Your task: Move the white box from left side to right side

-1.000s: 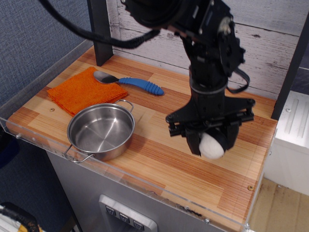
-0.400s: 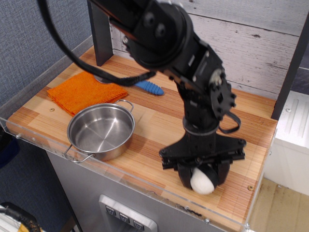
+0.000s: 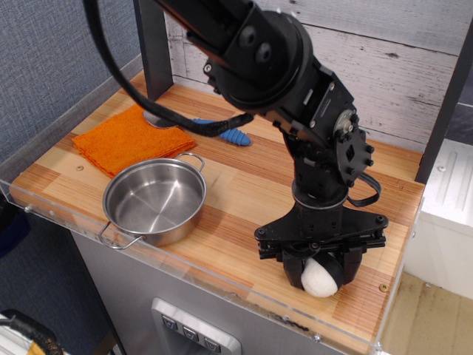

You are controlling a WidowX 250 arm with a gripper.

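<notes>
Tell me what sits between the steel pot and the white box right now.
Nothing: in the observation.image view only bare wooden tabletop runs from the steel pot to the white box, which the gripper holds near the right front edge.

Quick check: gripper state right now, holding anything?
Gripper: closed on the white box, low over the right end of the wooden tabletop.
</notes>
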